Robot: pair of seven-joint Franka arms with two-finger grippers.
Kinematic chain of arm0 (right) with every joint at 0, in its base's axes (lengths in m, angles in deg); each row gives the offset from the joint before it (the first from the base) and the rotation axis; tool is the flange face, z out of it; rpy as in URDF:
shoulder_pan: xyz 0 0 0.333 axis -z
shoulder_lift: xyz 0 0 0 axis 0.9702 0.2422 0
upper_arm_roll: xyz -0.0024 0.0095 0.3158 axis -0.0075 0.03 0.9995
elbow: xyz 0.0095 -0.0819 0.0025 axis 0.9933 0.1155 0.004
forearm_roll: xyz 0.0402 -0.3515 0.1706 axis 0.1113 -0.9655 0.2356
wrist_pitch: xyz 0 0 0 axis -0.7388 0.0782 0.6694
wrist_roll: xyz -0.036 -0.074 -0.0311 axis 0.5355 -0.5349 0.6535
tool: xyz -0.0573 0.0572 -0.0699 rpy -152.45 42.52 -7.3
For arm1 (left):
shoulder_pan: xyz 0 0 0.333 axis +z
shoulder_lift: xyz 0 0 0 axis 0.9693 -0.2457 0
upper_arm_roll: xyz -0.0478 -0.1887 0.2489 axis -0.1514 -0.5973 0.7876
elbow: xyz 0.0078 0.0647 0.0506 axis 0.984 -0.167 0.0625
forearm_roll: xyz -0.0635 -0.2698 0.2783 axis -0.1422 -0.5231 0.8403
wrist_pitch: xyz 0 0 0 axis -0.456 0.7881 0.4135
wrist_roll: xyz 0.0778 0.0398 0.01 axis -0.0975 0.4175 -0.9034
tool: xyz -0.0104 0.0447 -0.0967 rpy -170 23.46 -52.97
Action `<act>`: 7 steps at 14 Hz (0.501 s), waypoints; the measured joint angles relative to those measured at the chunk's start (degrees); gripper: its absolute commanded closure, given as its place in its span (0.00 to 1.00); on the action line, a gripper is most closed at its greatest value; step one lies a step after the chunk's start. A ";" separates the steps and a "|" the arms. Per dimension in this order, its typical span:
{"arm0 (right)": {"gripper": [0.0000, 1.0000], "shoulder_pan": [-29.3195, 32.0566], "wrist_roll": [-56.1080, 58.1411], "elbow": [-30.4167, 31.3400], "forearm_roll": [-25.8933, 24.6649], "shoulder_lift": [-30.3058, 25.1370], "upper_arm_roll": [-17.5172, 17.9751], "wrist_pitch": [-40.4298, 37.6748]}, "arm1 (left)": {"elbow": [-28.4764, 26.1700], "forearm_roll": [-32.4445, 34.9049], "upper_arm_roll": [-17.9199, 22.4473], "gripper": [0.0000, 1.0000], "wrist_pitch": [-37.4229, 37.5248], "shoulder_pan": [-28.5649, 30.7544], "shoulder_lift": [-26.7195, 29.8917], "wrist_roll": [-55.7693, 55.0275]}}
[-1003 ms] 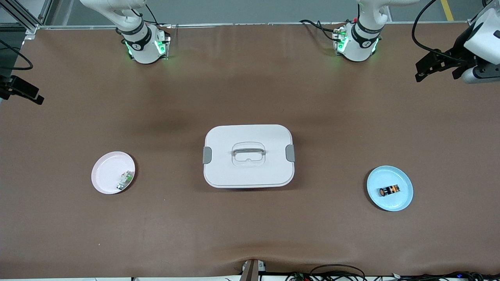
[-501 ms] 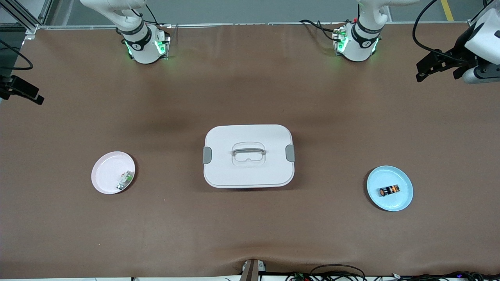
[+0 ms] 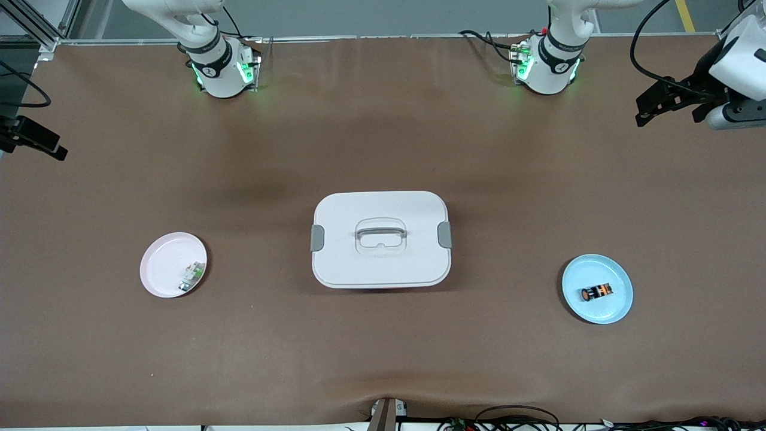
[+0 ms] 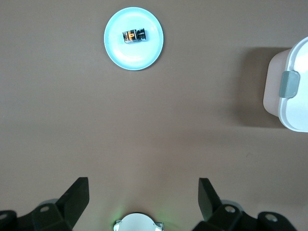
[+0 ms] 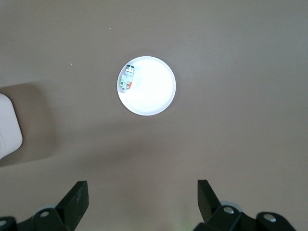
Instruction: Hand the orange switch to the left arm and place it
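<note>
Only wristward: orange switch markings (perhaps lettering)

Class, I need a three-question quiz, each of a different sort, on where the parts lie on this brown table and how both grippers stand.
1. True or false: the tiny black-and-orange cylindrical switch lies on the round light-blue plate.
2. What stands between the two plates? A: large white lidded box; B: a metal bowl.
3. Fill in: left gripper and right gripper both have their fingers ____.
Key: 1 true; 2 A; 3 open.
</note>
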 measured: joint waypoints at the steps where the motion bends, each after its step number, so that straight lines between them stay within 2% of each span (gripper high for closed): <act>1: 0.00 0.00 0.00 0.00 0.00 0.00 0.00 0.00 | 0.41 0.00 0.00 0.00 -0.15 -0.01 -0.24 0.00; 7: 0.00 0.00 0.00 0.00 0.00 0.00 0.00 0.00 | 2.41 0.00 0.01 0.00 -0.12 0.00 -1.06 -0.04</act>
